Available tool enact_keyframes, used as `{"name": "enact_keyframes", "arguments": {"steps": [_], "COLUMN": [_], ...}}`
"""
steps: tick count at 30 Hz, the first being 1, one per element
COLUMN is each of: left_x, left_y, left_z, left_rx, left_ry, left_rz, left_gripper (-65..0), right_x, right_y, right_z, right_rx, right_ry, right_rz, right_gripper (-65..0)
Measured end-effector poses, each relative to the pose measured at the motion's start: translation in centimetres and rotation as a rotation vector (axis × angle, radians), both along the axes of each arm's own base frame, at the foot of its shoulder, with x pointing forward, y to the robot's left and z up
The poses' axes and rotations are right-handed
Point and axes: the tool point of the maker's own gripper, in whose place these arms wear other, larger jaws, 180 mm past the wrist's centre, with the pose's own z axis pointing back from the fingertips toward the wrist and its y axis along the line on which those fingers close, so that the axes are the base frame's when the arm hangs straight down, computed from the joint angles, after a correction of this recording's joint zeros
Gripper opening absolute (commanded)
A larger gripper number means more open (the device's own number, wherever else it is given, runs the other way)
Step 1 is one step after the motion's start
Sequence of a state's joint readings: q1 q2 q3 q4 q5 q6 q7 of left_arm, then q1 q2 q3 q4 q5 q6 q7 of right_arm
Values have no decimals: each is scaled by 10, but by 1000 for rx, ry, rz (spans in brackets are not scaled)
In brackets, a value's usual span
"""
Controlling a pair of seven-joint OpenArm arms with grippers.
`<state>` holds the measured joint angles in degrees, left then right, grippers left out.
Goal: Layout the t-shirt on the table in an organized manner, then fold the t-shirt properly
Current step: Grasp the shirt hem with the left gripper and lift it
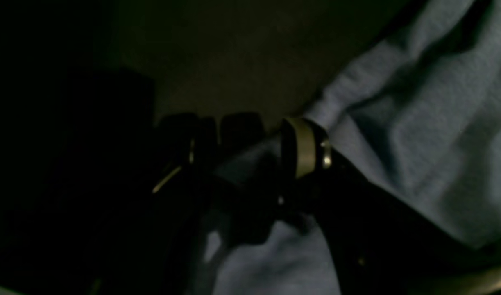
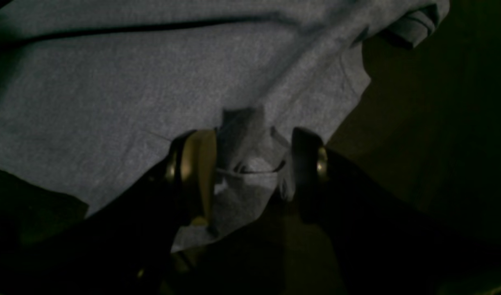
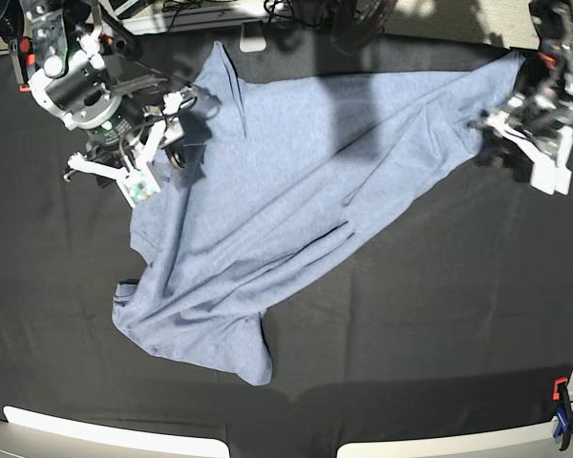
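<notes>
The t-shirt (image 3: 267, 219) is being spread out, still wrinkled and unfolded, on the black surface (image 3: 411, 324), with the right gripper (image 2: 250, 164) part open above one edge and the left gripper (image 1: 250, 155) part open above the other.

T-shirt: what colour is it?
Light heathered blue-grey t-shirt, plain side up; clearest in the base view.

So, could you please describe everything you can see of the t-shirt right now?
The t-shirt is light heathered blue-grey, apparently soft cotton, wrinkled and spread diagonally across the black table, with no lettering showing. The right gripper is part open above the shirt on one side, with nothing between its fingers. The left gripper is at the opposite corner, nothing between its fingers. The lower end lies crumpled on the table.
</notes>
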<state>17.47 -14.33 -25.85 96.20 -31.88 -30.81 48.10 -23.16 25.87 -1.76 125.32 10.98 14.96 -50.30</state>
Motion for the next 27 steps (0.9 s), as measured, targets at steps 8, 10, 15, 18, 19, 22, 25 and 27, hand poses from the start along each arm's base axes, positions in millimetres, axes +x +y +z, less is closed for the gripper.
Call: {"name": "enact_keyframes", "arguments": {"steps": [8,10,15,18,19,22,25,27], "left_x": [-10,-12,-6,-5,-5,-6,-15,-24], "left_y": [-25,-26,-14,-7,-7,-8,-17,-30], "left_z": [-1,-1,-2,-4,-4,-5,-11,-18], "left_rx": [-78,-80,10,45,45,41,34,22], "left_ry": [17,9,-33,-30,-31,-30,-2,28], "left_rz": [-79,-89,-74,-50,-50,-51,-83,-120], "left_gripper": [-412,-412,-412,-412,-412,-418,-454,-483], "right_x": [1,3,3,3,3,3,3,2], "right_y": [1,2,2,2,2,2,2,2], "right_z": [1,3,3,3,3,3,3,3], "right_rx": [5,12,11,12,12,11,11,12], "right_ry": [-9,-22,-22,-21,-22,-21,-21,-21], "right_rz": [3,6,6,6,5,5,5,5], "right_gripper": [-360,-360,-360,-360,-360,-360,-360,-360]}}
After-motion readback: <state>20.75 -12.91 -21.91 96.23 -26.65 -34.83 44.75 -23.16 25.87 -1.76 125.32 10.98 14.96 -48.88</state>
